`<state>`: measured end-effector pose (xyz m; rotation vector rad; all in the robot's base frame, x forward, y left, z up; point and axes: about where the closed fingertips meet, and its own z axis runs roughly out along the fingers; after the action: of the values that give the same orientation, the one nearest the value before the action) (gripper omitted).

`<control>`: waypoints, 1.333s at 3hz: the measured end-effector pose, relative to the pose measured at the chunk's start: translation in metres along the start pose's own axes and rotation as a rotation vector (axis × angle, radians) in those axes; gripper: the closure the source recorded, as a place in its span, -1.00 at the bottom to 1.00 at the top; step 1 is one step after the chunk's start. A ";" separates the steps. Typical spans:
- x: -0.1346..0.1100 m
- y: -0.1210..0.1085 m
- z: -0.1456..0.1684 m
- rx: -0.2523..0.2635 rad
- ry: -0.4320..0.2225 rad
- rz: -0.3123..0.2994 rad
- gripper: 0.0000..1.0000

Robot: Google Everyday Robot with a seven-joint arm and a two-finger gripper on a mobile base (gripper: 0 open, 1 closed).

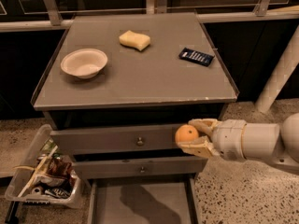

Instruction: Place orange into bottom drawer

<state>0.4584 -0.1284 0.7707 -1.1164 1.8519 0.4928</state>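
Observation:
My gripper (190, 135) comes in from the right and is shut on the orange (186, 134), a small glossy round fruit. It holds the orange in front of the top drawer's right end, just below the cabinet top's front edge. The bottom drawer (140, 204) is pulled open below, a wide shallow grey tray with a dark shadow on its floor. The orange is above and to the right of the drawer's middle.
On the cabinet top (140, 85) are a white bowl (83, 62), a pale yellow sponge (134, 39) and a dark blue packet (196, 56). Two upper drawers with knobs (139, 142) are closed. A clear bin of snack packets (42, 178) stands on the floor at left. A white post (280, 73) stands at right.

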 end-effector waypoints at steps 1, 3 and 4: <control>0.035 0.013 0.025 -0.034 -0.009 0.062 1.00; 0.114 0.033 0.073 -0.149 -0.057 0.129 1.00; 0.171 0.036 0.103 -0.203 -0.077 0.182 1.00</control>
<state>0.4446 -0.1225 0.5686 -1.0491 1.8755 0.8336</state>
